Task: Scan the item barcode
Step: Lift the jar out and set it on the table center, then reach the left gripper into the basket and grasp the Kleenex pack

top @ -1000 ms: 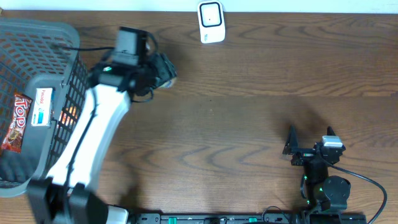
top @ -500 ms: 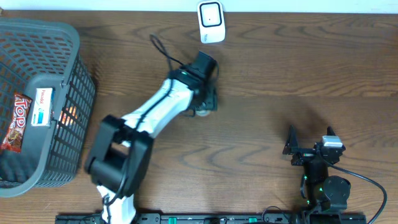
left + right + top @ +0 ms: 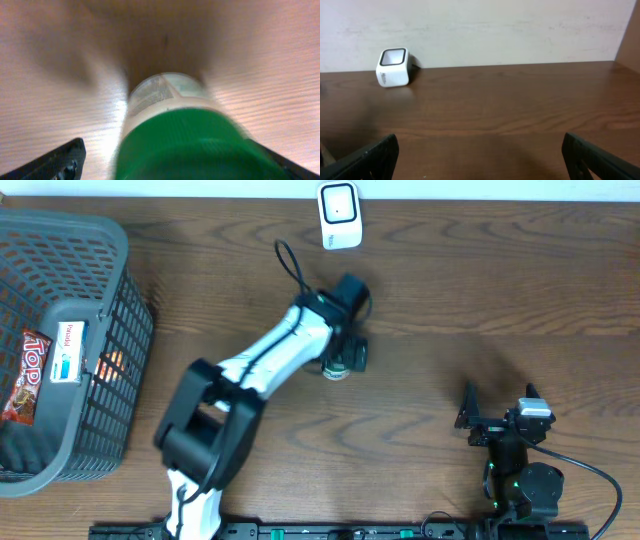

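White-shelled left arm (image 3: pixel 268 358), black joints, looping black cable (image 3: pixel 288 258); black right pincer (image 3: pixel 499 405).

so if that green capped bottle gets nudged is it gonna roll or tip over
The bottle looks round, so on its side it would likely roll on the smooth table. It seems to stand cap-up inside the open left hand, fairly narrow, so a sideways bump might tip it. Looks like rigid plastic, probably not fragile.
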`<act>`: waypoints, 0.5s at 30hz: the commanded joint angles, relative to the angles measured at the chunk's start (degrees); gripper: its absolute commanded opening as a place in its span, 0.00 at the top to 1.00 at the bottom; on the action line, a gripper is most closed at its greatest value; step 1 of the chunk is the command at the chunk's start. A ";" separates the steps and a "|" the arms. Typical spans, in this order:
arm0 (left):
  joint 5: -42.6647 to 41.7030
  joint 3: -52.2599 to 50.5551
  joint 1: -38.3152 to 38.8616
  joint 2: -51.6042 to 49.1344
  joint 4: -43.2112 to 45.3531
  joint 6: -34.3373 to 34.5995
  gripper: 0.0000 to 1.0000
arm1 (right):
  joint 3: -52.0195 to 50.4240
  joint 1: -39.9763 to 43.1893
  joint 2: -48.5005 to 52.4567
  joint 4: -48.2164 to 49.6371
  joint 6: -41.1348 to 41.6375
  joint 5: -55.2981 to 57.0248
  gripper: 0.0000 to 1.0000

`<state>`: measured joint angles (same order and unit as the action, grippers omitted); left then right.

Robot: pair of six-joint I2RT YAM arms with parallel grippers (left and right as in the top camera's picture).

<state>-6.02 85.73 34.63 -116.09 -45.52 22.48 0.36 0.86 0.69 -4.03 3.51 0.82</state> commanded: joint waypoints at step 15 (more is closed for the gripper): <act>6.62 20.90 -57.96 30.99 -19.61 15.10 0.01 | -0.04 -0.48 -0.31 -0.20 0.72 0.17 0.01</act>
<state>0.45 109.32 -14.79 -80.34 -62.00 31.59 0.36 0.86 0.69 -4.01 3.51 0.86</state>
